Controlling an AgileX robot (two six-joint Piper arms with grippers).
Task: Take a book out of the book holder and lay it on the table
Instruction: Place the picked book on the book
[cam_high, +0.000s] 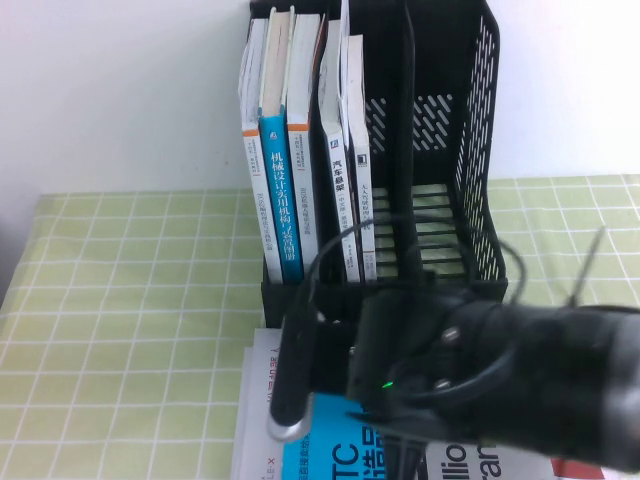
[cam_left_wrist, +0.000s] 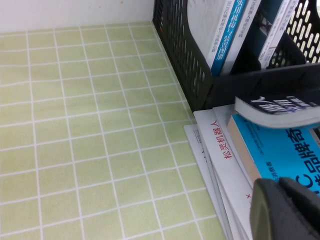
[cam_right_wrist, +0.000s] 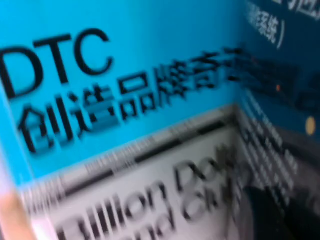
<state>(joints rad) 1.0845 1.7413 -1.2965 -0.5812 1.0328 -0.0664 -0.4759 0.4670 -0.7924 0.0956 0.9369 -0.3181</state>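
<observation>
Right gripper (cam_high: 338, 378) sits low in front of the black plastic three-slot book holder (cam_high: 470, 200), and we judge it clamped on the large dark navy-black paperback book (cam_high: 291, 365), though its fingers are hidden behind the arm. In the high view we see that book edge-on, tilted, clear of the slots. From the left wrist view it hangs (cam_left_wrist: 280, 107) just above a light-blue-cover book (cam_left_wrist: 280, 152) on a stack of white booklets (cam_left_wrist: 212, 150) lying on the green and white checked tablecloth (cam_left_wrist: 90, 130). So we call extraction done and the laying-down step in hand. Next we need the cover levelled, lowered flat, then let go, either on the stack or on bare cloth beside it. Left gripper (cam_left_wrist: 282, 202) hovers low near the stack; whether it is open we cannot tell.
</observation>
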